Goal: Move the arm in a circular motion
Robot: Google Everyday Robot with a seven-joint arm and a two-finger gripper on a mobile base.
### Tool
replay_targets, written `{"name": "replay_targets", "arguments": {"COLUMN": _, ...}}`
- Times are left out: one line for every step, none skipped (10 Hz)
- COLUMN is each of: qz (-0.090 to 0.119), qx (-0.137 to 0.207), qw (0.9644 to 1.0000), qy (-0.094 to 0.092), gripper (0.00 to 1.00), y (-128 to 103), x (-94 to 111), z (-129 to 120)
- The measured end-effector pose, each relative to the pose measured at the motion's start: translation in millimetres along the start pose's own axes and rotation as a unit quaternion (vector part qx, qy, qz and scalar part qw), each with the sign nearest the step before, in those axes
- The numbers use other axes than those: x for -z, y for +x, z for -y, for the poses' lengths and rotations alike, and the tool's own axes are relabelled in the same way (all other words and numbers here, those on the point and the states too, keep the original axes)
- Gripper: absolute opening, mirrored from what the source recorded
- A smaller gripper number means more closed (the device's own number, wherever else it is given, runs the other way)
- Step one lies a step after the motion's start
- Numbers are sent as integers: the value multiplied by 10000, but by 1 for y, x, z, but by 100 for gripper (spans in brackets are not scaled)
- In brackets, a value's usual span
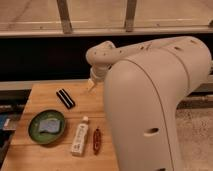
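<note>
The arm [160, 95] is a large cream-white body of rounded segments that fills the right half of the camera view. Its upper segment reaches left to a rounded joint [102, 56] above the back of the wooden table [45, 92]. Below that joint hangs the gripper [91, 86], a small yellowish-tan tip well above the table's far middle, to the right of a black bar [65, 98]. It holds nothing that I can see.
On the table lie a green plate [47, 126] with a blue item on it, a white tube-like bottle [80, 136] and a reddish-brown packet [97, 140]. A dark rail and window posts run behind the table. The arm hides the table's right side.
</note>
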Motion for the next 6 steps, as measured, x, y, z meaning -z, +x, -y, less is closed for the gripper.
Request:
{"name": "replay_targets", "arguments": {"qz": -57, "qx": 125, "qw": 9999, "qy": -24, "gripper": 76, "y": 5, "x": 0, "z": -21}}
{"name": "replay_targets", "arguments": {"qz": -112, "qx": 147, "qw": 9998, "qy": -13, "gripper": 76, "y": 11, "x": 1, "z": -34}}
{"name": "replay_targets", "arguments": {"qz": -160, "qx": 137, "qw": 9998, "qy": 21, "gripper": 76, "y": 20, "x": 3, "z": -40}}
{"name": "replay_targets", "arguments": {"qz": -198, "qx": 101, "qw": 9997, "qy": 83, "gripper": 76, "y": 30, "x": 5, "z": -39}}
{"name": "replay_targets", "arguments": {"qz": -240, "qx": 40, "qw": 9996, "qy": 164, "gripper": 76, "y": 41, "x": 8, "z": -33}}
{"name": "replay_targets", "arguments": {"qz": -285, "qx": -53, "qw": 9993, "qy": 256, "gripper": 76, "y": 57, "x": 11, "z": -23}}
